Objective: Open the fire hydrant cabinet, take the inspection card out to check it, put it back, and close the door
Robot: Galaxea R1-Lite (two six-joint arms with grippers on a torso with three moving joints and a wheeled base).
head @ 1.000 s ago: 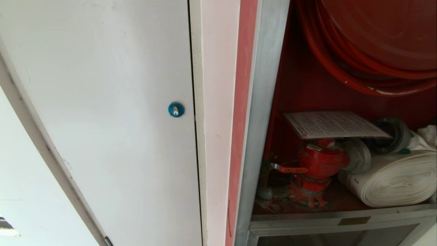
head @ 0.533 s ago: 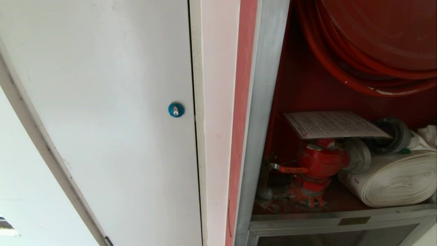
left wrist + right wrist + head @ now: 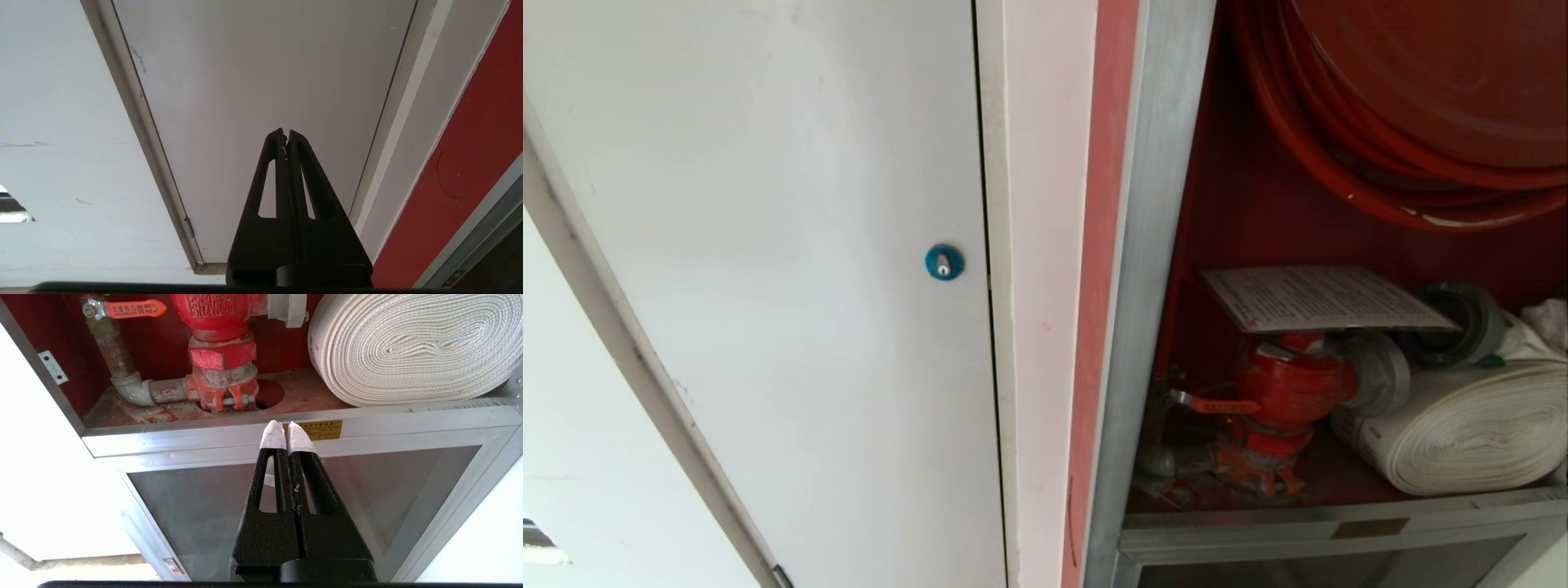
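Note:
The fire hydrant cabinet (image 3: pixel 1156 245) stands open at the right of the head view, its red inside bare to me. The inspection card (image 3: pixel 1323 296) lies flat on top of the red valve (image 3: pixel 1290 388), below the red hose reel (image 3: pixel 1421 106). The cabinet's door is out of view. My right gripper (image 3: pixel 287 426) is shut and empty, its white-taped tips level with the cabinet's aluminium sill (image 3: pixel 204 437), below the valve (image 3: pixel 220 335). My left gripper (image 3: pixel 284 132) is shut and empty, facing the plain white door (image 3: pixel 265 61). Neither arm shows in the head view.
A rolled white hose (image 3: pixel 1470 433) lies right of the valve on the cabinet floor. A lower glass panel (image 3: pixel 204 506) sits under the sill, which carries a brass plate (image 3: pixel 322 430). Left of the cabinet is the white door (image 3: pixel 768 245) with a blue lock (image 3: pixel 944 262).

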